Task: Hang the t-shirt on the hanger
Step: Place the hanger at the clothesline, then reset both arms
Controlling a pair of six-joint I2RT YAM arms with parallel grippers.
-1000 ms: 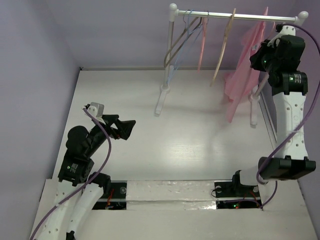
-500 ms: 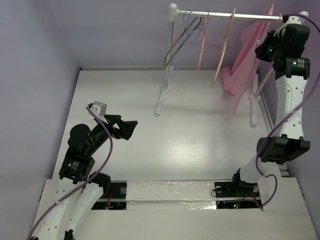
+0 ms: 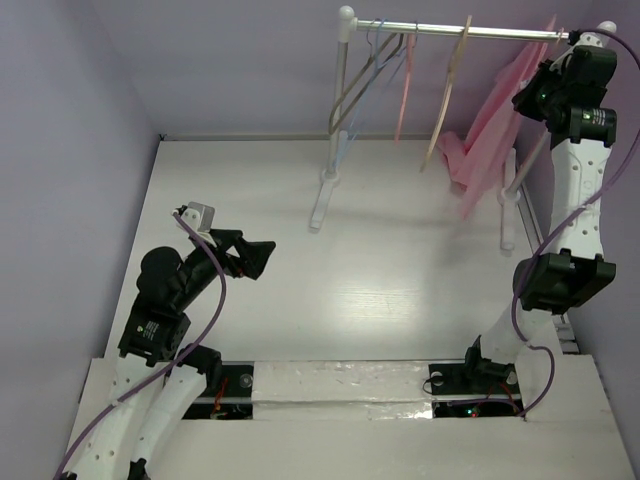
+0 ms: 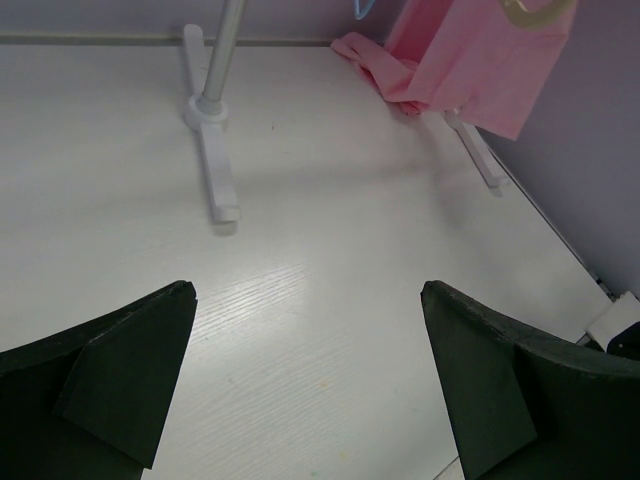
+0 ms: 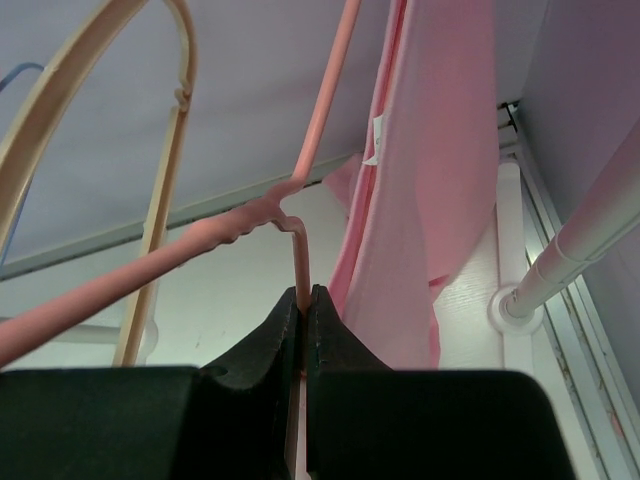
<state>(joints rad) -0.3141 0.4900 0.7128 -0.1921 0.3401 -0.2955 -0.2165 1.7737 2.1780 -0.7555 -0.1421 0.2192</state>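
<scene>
The right gripper (image 5: 302, 300) was up at the far right end of the rack, its two black fingers pinched tight on a thin bar of the salmon-pink clothes hanger (image 5: 200, 240). From the jaws that bar ran up to a bend. There one notched arm slanted off to the left and another rose steeply beside the cloth. I couldn't see its hook.

Just right of the hanger hung the soft light pink t-shirt (image 3: 490, 130). Its long axis sloped from high at the right end of the rail down and leftward, and its lower end was bunched low by the rack's right foot.

A tan wooden hanger (image 3: 447, 90) dangled from the white clothes rack's metal rail (image 3: 440, 30), with blue and grey wire hangers (image 3: 365, 75) farther left.

Well apart, at the near left, the left gripper (image 4: 305, 380) hung over the white table (image 3: 400, 280), jaws spread wide, holding nothing.
</scene>
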